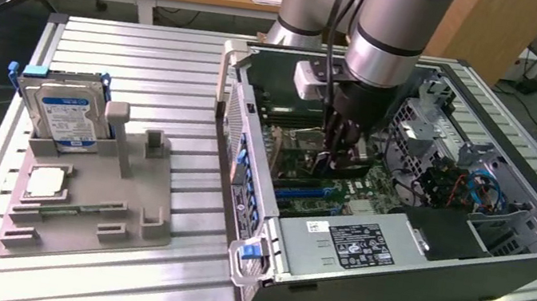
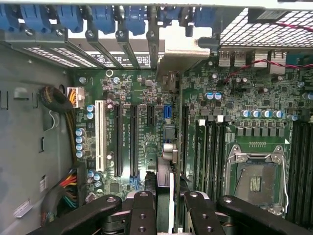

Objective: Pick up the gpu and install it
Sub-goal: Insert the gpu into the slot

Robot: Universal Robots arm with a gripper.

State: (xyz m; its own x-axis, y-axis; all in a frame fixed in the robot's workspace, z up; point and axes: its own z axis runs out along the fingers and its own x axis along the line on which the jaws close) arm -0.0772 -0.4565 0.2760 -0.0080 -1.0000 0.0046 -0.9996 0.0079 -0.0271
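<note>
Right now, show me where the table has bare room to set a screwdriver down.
Bare table beyond the grey tray, and in front of the computer case. Crowded: the tray itself and the case interior around the gripper.

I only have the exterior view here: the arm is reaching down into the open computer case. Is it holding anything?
Observer: Yes. The wrist view shows the gripper closed on the gpu, seen edge-on.
Operator: Where is its bracket?
Observer: The silvery bracket lies by the row of rear slot covers.
Operator: And the processor socket?
Observer: The processor socket looks unfilled.
</note>
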